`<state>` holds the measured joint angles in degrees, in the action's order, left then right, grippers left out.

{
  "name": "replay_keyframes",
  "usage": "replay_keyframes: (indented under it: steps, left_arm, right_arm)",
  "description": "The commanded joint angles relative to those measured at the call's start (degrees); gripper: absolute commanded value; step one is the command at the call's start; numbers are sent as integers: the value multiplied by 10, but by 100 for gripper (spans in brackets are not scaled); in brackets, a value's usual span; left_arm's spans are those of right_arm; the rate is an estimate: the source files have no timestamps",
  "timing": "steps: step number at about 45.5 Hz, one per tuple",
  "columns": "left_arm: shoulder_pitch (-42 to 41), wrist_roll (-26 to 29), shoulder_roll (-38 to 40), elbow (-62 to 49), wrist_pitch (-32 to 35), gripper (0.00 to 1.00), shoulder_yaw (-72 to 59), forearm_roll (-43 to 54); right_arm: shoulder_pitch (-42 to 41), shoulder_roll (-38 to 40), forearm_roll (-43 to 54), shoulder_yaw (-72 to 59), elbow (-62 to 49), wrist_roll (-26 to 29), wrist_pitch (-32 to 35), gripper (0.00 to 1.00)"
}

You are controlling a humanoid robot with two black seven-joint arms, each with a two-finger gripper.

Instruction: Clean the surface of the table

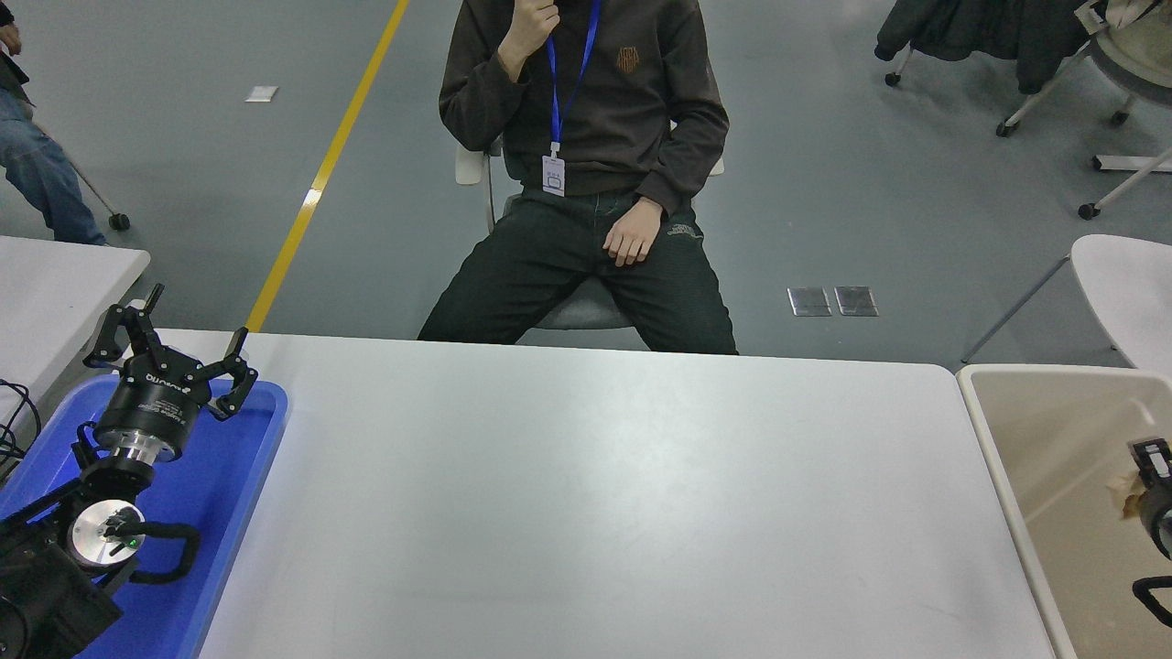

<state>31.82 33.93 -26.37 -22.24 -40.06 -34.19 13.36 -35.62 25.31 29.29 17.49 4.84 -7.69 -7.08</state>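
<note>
The table surface is a wide matte white top filling the middle of the head view, and nothing lies on it. My right gripper enters at the right edge, mostly cut off, over the beige bin. It is opening to let go of a small crumpled tan scrap, which hangs above the bin's inside. My left gripper is parked at the lower left over the blue tray, open, with nothing between its fingers.
A person sits on a chair just beyond the table's far edge, hands off the table. A smaller white table stands at the left. Another person's legs show at the top left. A white chair stands behind the bin.
</note>
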Motion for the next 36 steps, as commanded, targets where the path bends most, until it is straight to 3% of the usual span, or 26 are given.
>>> replay_keyframes:
  steps: [1,19,36]
  left_arm:
    - [0,0,0,0,0,100,0,0]
    - [0,0,0,0,1,100,0,0]
    - [0,0,0,0,0,100,0,0]
  right_arm:
    - [-1,7,-2,12,4,0,1,99]
    - [-2,23,-66,221,31,-4,8,99]
    - [54,76,-105,434,253,-4,12,99]
